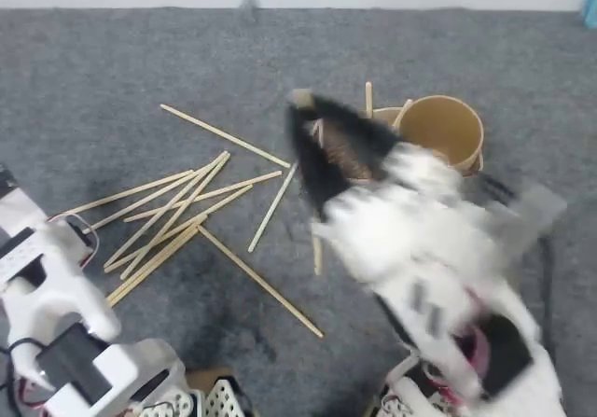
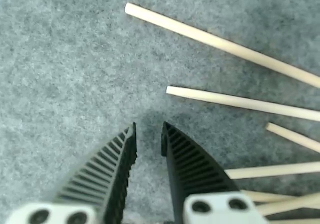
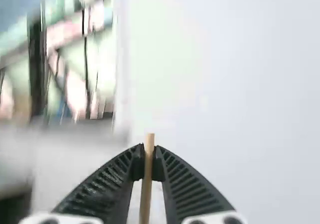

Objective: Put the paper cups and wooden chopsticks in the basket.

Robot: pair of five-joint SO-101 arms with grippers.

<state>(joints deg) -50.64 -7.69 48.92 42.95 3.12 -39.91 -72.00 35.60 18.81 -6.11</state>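
Two brown paper cups (image 1: 450,128) stand close together at the back right of the grey carpet, with stick ends poking up beside the smaller one (image 1: 384,115). Several wooden chopsticks (image 1: 177,210) lie scattered at centre left. My right gripper (image 1: 312,132) is raised in front of the cups, blurred, and it is shut on one chopstick (image 3: 149,141) that runs up between its fingers (image 3: 148,156). My left gripper (image 2: 149,129) hangs just over the carpet, slightly open and holding nothing, close to the ends of several chopsticks (image 2: 220,98).
The left arm's white body (image 1: 56,296) fills the front left corner. A white latticed object (image 1: 215,398) sits at the front edge. One long chopstick (image 1: 261,282) lies diagonally at centre front. A pale wall borders the carpet at the back.
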